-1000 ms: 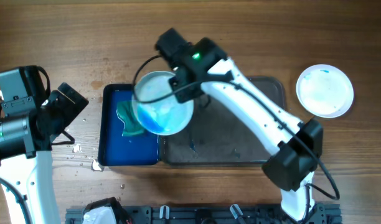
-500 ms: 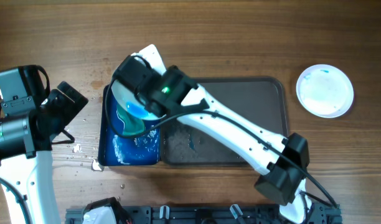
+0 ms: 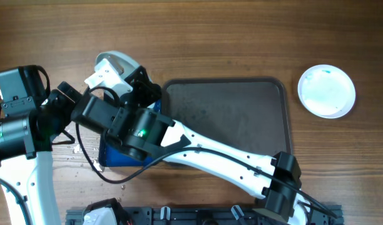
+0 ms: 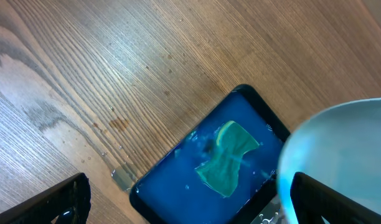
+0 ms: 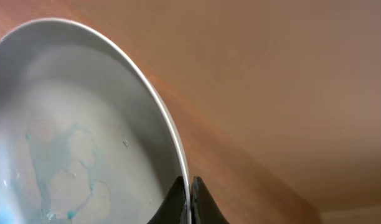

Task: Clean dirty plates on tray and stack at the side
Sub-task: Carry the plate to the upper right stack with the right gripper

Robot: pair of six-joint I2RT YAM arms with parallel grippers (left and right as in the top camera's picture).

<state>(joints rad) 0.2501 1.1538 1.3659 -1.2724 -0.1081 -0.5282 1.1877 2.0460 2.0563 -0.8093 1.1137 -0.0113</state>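
Right gripper [image 5: 189, 194] is clamped on the plate [image 5: 84, 124] rim. The plate hangs tilted by the blue tray's [image 4: 169, 186] far-left corner. Left gripper [image 4: 190, 202] gapes apart, empty. That's a thin edge pinch: the wet plate could slip and drop.

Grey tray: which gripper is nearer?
Right. The right gripper, shut on a dirty plate, is just past the tray's left end; the open left gripper is farther left, beyond the blue tray.

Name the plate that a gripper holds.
The plate pinched at its rim by the right gripper; the other plate lies free on the table.
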